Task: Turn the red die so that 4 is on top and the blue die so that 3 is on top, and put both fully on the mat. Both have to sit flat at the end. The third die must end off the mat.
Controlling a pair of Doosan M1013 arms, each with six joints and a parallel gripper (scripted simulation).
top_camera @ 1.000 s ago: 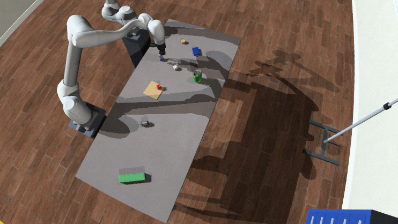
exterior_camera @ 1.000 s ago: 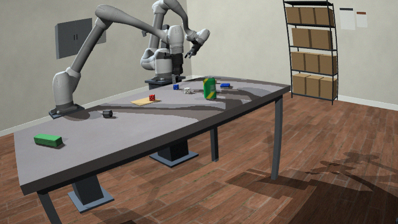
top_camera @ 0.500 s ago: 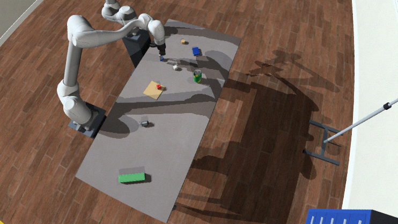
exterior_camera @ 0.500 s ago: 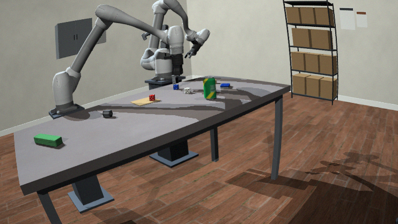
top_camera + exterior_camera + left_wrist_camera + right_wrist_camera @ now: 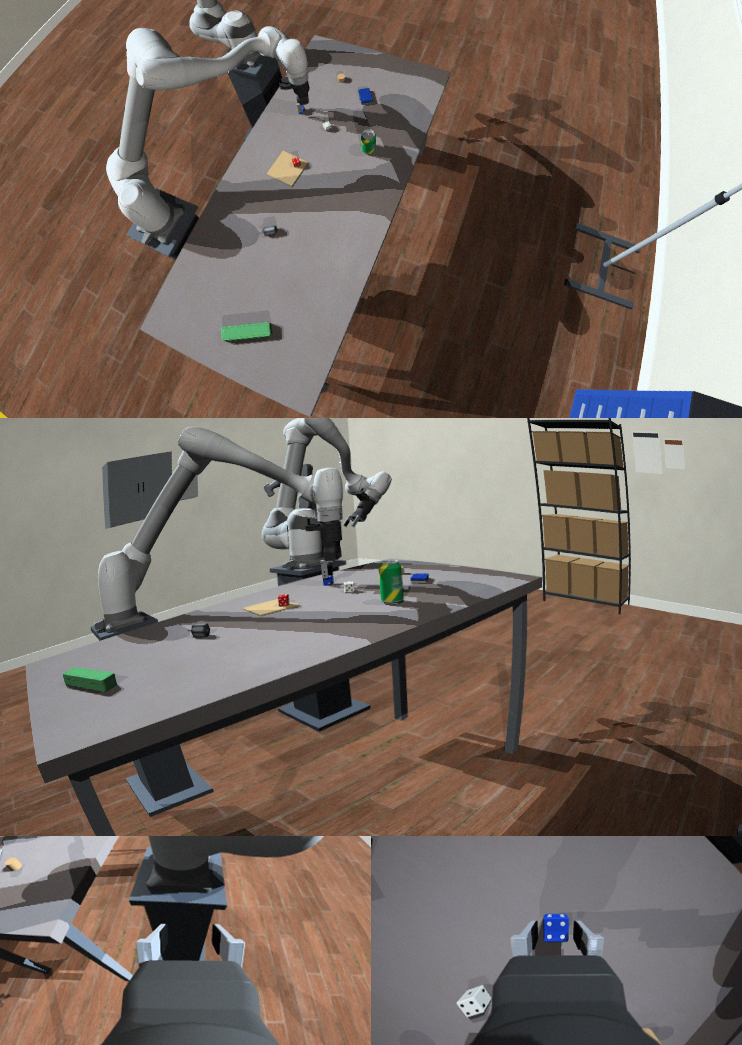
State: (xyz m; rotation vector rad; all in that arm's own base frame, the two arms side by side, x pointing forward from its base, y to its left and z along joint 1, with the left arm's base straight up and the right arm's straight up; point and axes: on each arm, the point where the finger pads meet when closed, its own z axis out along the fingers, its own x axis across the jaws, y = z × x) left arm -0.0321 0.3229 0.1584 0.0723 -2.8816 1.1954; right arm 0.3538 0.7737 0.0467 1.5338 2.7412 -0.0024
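Grey table (image 5: 301,270) (image 5: 171,677), wood floor. Right gripper (image 5: 326,568) (image 5: 556,936) was over the blue die (image 5: 327,580) (image 5: 556,928), jaws open around it, nothing gripped; die off the mat. Left gripper (image 5: 352,521) (image 5: 190,940) hung beyond the table, jaws wide, empty. Red die (image 5: 295,162) (image 5: 283,599) sat on the tan mat (image 5: 282,168) (image 5: 262,608); white die (image 5: 327,125) (image 5: 348,586) (image 5: 474,1001) off it.

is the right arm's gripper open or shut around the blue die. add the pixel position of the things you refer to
Open: the right gripper (image 5: 301,105) (image 5: 326,573) (image 5: 556,929) has its fingers on either side of the small blue die (image 5: 327,581) (image 5: 556,928), with gaps showing.
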